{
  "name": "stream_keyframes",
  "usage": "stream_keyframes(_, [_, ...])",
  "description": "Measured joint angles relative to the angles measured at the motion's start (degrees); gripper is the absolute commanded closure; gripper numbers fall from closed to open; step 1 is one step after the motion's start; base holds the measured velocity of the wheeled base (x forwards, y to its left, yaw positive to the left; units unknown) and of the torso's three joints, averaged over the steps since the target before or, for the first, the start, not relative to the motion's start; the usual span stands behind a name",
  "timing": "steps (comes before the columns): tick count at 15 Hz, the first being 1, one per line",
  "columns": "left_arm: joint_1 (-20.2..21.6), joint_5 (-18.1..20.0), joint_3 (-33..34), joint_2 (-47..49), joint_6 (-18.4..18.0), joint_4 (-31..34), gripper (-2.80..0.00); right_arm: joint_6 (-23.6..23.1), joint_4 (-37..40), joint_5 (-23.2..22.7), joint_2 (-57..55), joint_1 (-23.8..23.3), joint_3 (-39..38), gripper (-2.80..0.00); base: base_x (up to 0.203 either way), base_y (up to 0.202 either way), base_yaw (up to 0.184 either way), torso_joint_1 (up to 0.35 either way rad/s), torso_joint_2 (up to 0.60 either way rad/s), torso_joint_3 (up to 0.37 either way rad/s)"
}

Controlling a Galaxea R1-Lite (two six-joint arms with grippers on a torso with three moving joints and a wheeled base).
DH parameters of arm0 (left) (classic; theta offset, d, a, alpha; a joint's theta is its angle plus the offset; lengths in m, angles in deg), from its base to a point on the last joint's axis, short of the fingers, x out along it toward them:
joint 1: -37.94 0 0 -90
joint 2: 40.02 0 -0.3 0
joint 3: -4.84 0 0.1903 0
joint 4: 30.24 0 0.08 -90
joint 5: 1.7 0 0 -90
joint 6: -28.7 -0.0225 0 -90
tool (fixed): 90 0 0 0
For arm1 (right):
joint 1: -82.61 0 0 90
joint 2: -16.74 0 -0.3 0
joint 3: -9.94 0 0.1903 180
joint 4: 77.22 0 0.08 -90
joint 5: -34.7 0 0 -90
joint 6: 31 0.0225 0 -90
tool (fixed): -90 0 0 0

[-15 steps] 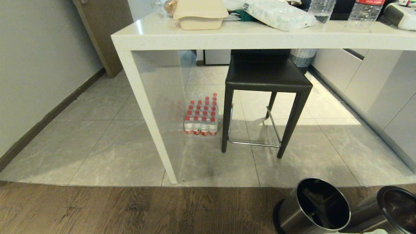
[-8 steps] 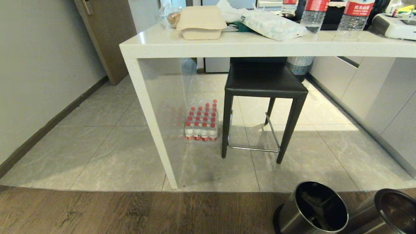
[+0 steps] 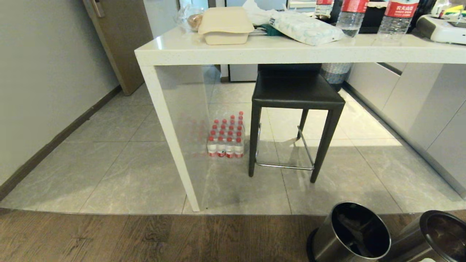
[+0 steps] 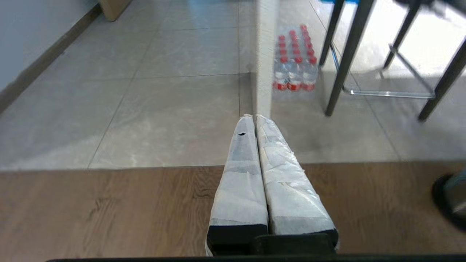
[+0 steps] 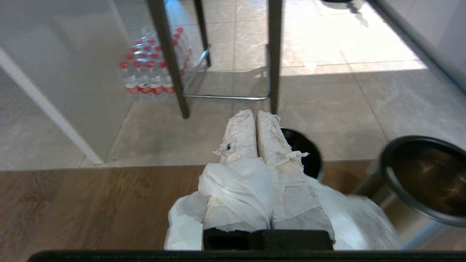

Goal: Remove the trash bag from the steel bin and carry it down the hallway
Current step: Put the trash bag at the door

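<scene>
Before you stands one white counter table (image 3: 255, 49), with grey-tiled floor (image 3: 120, 171) beneath and a strip of dark wood-plank floor (image 3: 145, 238) nearest you. One black stool (image 3: 296, 92) sits under the table; beside it rests one shrink-wrapped pack of red-capped water bottles (image 3: 225, 140). You see two steel bins tilted on the wood floor at lower right: the steel bin (image 3: 351, 233) nearer the stool and a second steel bin (image 3: 437, 236) just beside it; both interiors look dark, contents unclear. On the table lie one beige clamshell box (image 3: 224, 21) and one wipes packet (image 3: 305, 28). Your left gripper (image 4: 254, 118) points level over the floor, its taped fingers pressed together, holding nothing. Your right gripper (image 5: 255, 113) is likewise clenched, with the trash bag (image 5: 236, 189) draped over it; whether the fingers pinch it cannot be told.
</scene>
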Motion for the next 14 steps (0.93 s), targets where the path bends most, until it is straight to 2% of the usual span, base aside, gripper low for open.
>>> stream_keyframes(14, [0.0, -0.1, 0.0, 0.0, 0.4, 0.0, 0.0, 0.0, 0.0, 0.0, 0.0, 0.0, 0.0, 0.0, 0.0, 0.189, 0.008, 0.002, 0.0, 0.002])
